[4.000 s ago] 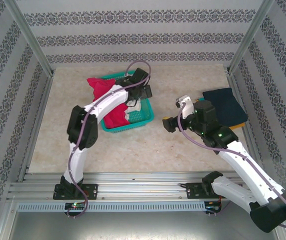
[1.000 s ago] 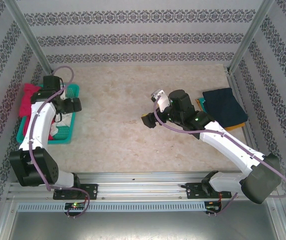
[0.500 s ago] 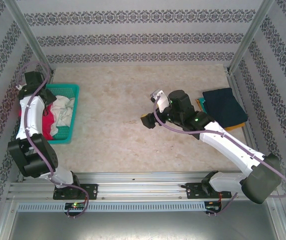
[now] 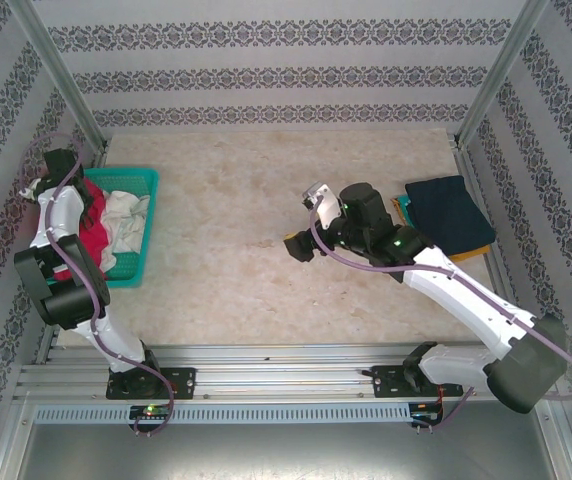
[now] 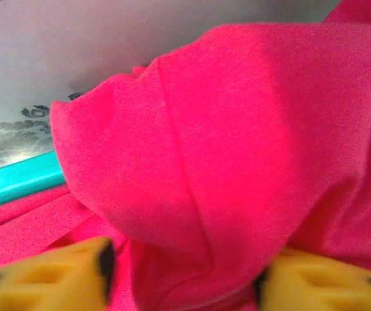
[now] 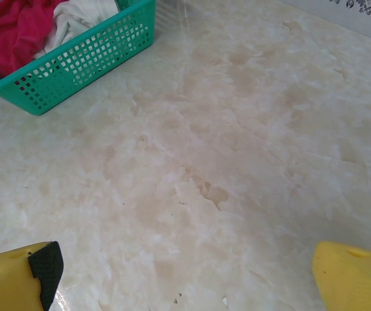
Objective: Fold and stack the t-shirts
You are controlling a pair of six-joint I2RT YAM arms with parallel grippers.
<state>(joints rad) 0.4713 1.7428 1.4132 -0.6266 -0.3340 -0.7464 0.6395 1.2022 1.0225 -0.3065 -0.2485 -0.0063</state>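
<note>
Moved since earlier: four seconds back the basket stood mid-desk; it now sits against the left edge. Over the last half second the left arm has folded a little tighter toward the left wall, and the right arm has barely shifted.
Left tool point(image 5: 182, 278): at the basket's left side, its yellow fingers point(image 5: 49, 272) partly closed on a thick fold of pink cloth that touches both of them.
Crimson-pink t-shirt point(image 4: 89, 228): bunched in the left half of the basket and spilling over its left rim. In the left wrist view it takes up most of the picture, with a strip of teal rim showing beside it.
Basket point(image 4: 138, 178): teal plastic mesh, at the far left of the desk, close to the wall.
White cloth point(image 4: 126, 212): crumpled in the basket, just right of the pink shirt and touching it.
Right tool point(image 6: 182, 269): over bare desk near the middle, fingers spread wide with nothing between them, pointed toward the basket but well apart from it.
Navy t-shirt point(image 4: 451, 212): folded flat at the right side of the desk, behind the right arm.
Yellow-orange t-shirt point(image 4: 402, 205): under the navy one, with only a narrow edge peeping out along the front and on the left.
Desk point(image 4: 256, 180): pale marbled top, bare between the basket and the folded pile.
</note>
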